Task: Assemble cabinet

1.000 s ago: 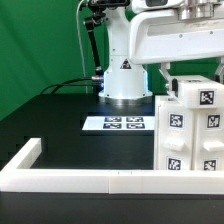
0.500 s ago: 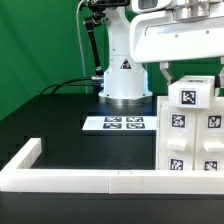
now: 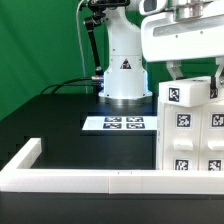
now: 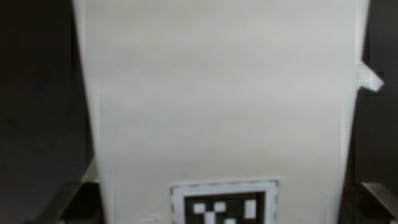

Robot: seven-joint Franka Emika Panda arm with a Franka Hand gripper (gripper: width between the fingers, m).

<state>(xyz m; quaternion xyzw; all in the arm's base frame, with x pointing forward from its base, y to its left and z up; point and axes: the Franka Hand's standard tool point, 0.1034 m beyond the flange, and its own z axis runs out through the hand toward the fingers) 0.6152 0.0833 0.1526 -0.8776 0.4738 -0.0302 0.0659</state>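
Observation:
The cabinet (image 3: 192, 140) is a tall white boxy shell with several black-and-white tags, standing at the exterior view's right. My gripper (image 3: 193, 78) hangs over its top, with its fingers on either side of a white tagged cabinet piece (image 3: 186, 93) at the top of the shell. In the wrist view this piece (image 4: 214, 100) fills the picture as a broad white face with one tag near my gripper (image 4: 222, 205). A dark fingertip (image 4: 63, 200) shows at each side of it. The seam between the piece and the shell is hidden.
The marker board (image 3: 115, 123) lies flat on the black table in front of the robot base (image 3: 122, 80). A long low white border rail (image 3: 80, 180) runs along the table's front and turns up at the exterior view's left. A green backdrop stands behind.
The gripper and the tagged white piece have turned. The piece's tagged face now shows narrower.

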